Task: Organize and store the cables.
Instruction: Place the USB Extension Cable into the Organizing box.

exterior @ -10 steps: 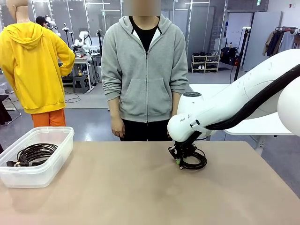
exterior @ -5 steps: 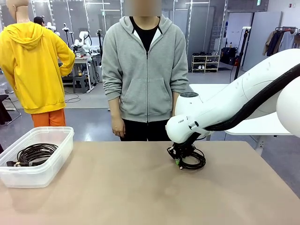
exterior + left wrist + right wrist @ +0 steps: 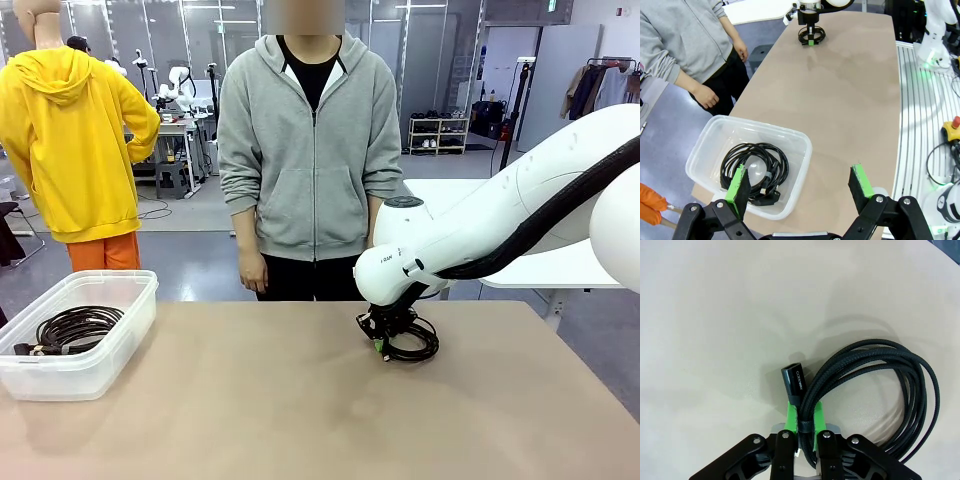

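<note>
- A coiled black cable (image 3: pixel 875 390) lies on the tan table (image 3: pixel 250 400), toward the far edge on the robot's right side, in front of the person (image 3: pixel 310 150) in a grey hoodie.
- The right gripper (image 3: pixel 805 432) is pressed together on this cable; the green pads pinch several strands of the loop, just beside a black plug end (image 3: pixel 794 382).
- The right arm (image 3: pixel 480 225) bends down over the coil, with the gripper pointing at the table.
- The cable has a braided, rope-like surface and makes a round loose ring; the rest of the ring rests on the table.
- A second coiled cable (image 3: pixel 755 170) lies inside a clear plastic bin (image 3: pixel 120 345) with rounded corners, at the robot's left side of the table.
- The left gripper (image 3: pixel 800 187) hovers high off to the side of this bin, fingers spread wide and holding nothing.
- Between the bin and the held coil the matte table top is bare, with wide room to move.
</note>
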Tool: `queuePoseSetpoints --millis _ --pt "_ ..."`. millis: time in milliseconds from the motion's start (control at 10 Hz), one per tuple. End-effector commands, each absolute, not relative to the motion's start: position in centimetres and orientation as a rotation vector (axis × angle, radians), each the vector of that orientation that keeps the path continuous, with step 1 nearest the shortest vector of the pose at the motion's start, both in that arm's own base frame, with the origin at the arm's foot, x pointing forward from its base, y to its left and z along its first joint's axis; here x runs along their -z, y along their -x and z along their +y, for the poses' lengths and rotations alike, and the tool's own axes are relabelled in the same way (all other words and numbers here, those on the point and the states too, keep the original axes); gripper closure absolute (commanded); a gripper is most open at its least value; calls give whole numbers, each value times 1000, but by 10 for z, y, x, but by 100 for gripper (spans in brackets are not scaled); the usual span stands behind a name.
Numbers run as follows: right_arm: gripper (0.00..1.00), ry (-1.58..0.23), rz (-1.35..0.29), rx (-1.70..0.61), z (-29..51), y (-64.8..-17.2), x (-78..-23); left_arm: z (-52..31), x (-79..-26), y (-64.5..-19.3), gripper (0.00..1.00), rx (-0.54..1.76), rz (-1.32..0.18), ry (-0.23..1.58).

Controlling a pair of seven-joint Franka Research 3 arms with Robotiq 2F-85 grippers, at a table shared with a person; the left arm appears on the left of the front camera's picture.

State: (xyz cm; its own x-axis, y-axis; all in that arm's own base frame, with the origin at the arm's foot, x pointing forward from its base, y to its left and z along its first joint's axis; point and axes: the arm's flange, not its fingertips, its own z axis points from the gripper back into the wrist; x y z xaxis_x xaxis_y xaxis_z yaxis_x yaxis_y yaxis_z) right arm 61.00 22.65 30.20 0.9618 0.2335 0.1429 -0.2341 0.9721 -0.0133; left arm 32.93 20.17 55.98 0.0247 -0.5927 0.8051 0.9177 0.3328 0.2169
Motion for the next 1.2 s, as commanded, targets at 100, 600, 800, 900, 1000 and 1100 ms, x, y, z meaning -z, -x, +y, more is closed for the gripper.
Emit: queuePoseSetpoints --millis 100,600,800,900,1000,1100 --pt "85 -4 -144 -237 227 -610 -302 200 -558 -327 0 1238 -1006 425" --pt "85 114 -244 -71 232 -553 -430 200 -558 -327 0 1238 -1006 425" --pt "85 106 -258 -36 237 -545 -437 200 -558 -327 0 1238 -1006 425" --pt "85 116 -267 -25 249 -538 -441 200 -558 -327 0 1238 -1006 425" --pt "85 115 -289 -30 268 -528 -444 200 -558 -327 0 1238 -1006 425" --pt "85 114 -306 -36 290 -517 -445 200 -558 -327 0 1238 -1006 425"
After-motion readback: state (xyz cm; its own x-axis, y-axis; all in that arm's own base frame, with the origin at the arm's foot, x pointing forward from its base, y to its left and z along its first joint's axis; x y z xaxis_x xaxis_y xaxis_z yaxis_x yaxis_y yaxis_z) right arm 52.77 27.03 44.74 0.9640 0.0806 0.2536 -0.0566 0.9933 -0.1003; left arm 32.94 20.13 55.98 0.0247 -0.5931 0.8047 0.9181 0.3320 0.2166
